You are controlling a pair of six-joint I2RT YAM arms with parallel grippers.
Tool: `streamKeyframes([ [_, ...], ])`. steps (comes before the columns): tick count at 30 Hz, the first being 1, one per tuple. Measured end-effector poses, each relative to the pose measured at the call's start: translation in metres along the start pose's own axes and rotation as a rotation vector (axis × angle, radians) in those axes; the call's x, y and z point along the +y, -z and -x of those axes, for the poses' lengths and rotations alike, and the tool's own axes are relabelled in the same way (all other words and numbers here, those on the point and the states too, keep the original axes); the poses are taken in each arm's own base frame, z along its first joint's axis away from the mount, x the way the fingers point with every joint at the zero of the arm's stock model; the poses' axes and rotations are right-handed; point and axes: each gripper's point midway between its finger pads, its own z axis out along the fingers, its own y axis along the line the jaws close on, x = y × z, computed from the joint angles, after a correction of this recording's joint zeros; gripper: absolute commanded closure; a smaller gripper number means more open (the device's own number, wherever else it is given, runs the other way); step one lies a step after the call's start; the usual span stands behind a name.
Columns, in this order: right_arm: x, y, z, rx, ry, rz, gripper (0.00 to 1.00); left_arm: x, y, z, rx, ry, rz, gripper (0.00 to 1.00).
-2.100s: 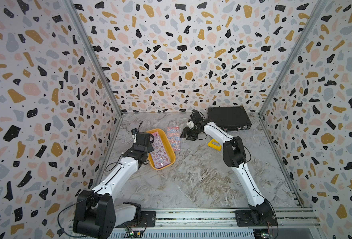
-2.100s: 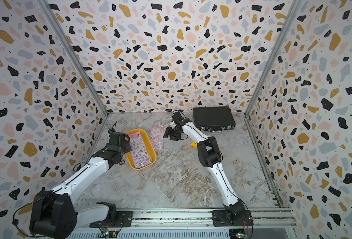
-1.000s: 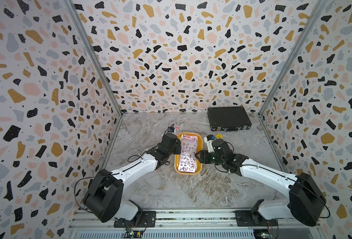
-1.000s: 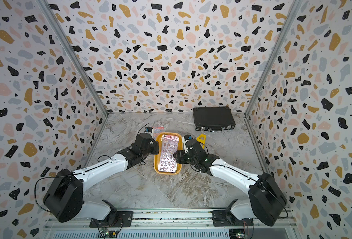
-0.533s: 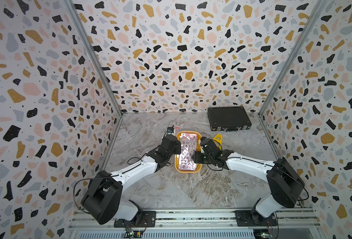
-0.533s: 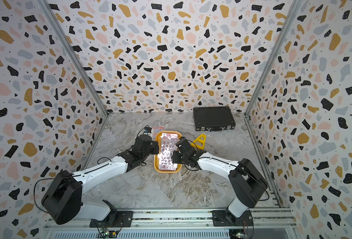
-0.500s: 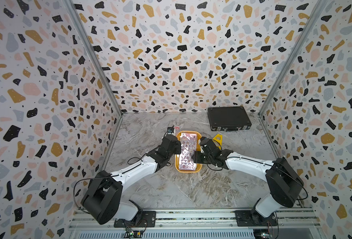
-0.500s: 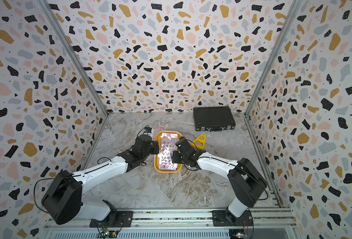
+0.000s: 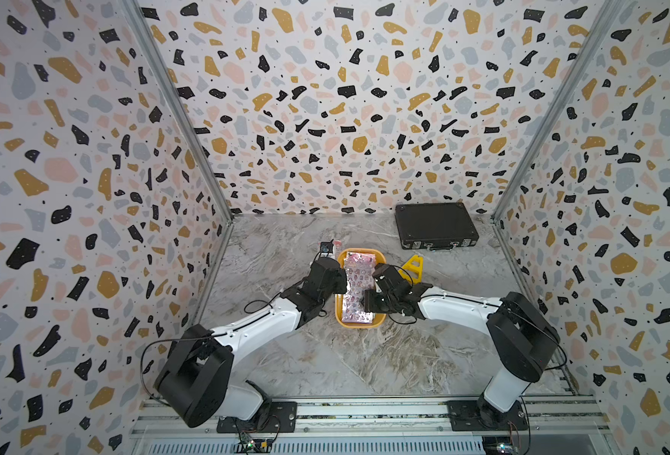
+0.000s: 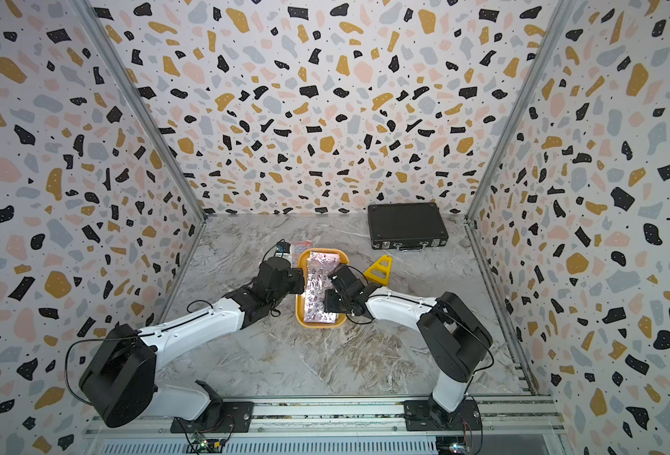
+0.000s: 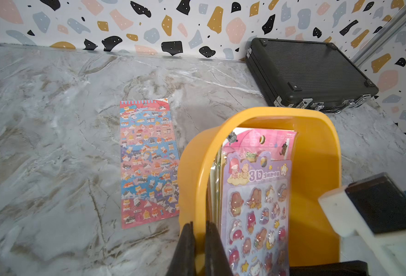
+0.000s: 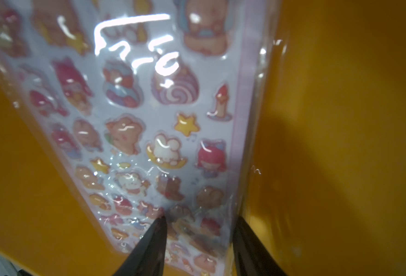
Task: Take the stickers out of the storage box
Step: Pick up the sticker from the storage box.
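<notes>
Overhead, saw a grey marble-look tabletop (image 9: 345, 362) closed in on three sides by terrazzo-print panels (image 9: 345, 118). Found the storage box (image 9: 340, 313) mid-table with the stickers (image 9: 359, 275) stacked inside, purple sheet uppermost. Noted one loose sheet (image 11: 147, 162) flat on the marble just beside it, and a black briefcase (image 9: 435, 224) near the back wall. Caught the left gripper (image 11: 198, 229) pinched on the box's side wall, and the right gripper (image 12: 200, 219) partly parted over the top sheet.

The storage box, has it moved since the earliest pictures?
Yes. The storage box has slid right in a top view, closer to the yellow triangular piece.
</notes>
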Motion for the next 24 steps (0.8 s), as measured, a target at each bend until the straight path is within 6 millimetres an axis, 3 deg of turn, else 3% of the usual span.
streamKeyframes([
  [7,0.006,0.007,-0.005,0.016,0.012,0.046,0.61,0.003,0.0,0.0,-0.001,-0.013,0.016,1.0],
  [16,0.031,0.044,-0.001,0.0,0.076,0.156,0.69,0.004,0.0,-0.001,0.004,-0.021,0.023,1.0],
  [24,0.036,0.047,-0.015,0.071,0.087,0.188,0.72,0.003,-0.001,-0.005,0.016,-0.028,0.026,1.0],
])
